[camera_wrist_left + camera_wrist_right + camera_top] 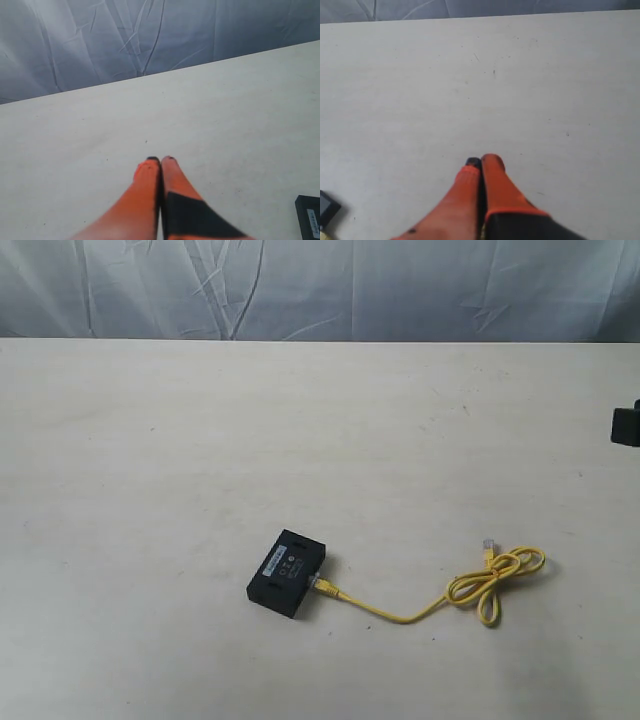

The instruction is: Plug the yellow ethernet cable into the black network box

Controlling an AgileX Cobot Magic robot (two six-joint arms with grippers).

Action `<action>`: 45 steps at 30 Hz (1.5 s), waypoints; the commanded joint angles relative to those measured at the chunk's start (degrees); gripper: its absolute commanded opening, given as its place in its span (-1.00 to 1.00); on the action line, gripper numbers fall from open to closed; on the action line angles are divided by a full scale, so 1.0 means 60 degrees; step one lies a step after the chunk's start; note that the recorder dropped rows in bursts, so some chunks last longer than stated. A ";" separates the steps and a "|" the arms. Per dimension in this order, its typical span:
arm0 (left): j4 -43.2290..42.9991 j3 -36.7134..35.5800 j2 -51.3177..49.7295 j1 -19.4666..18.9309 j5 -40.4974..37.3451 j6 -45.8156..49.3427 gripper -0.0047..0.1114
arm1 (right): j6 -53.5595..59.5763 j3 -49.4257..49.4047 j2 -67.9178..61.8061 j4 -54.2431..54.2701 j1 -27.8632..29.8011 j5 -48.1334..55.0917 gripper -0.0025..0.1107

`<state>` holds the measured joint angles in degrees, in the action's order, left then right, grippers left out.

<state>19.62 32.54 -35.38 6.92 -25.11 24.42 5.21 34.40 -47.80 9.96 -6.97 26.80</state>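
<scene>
The black network box (288, 574) lies flat on the table, its white label strip facing up. The yellow ethernet cable (400, 614) runs from the box's right side to a loose knotted loop (497, 576). One plug (322, 584) sits against the box's side, and the other clear plug (489, 544) lies free. My left gripper (161, 160) is shut on nothing, over bare table, with a corner of the box (308, 217) beside it. My right gripper (482, 161) is also shut and empty, with a box corner (327, 207) at the frame edge.
The pale tabletop (200, 440) stretches wide around the box and cable. A wrinkled grey-blue cloth (320, 285) hangs behind the far edge. A dark piece of the right arm (626, 425) shows at the right border of the exterior view.
</scene>
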 commanded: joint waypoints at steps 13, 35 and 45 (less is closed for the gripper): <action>-0.0023 -0.0063 0.0060 0.0007 0.0088 -0.0057 -0.92 | 0.0073 -0.0074 0.5751 -0.0737 0.0013 0.1873 -0.96; -0.0023 -0.0063 0.0060 0.0007 0.0127 -0.0057 -0.92 | -0.0557 -0.3482 0.7895 -0.1935 0.0013 0.0220 -0.96; -0.0023 -0.0063 0.0060 0.0007 0.0122 -0.0040 -0.92 | -0.0627 -0.4662 0.7967 -0.1908 0.0013 -0.0368 -0.96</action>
<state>19.62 32.54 -35.38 6.92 -24.99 24.42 1.55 8.21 -0.38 -1.04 -6.97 25.47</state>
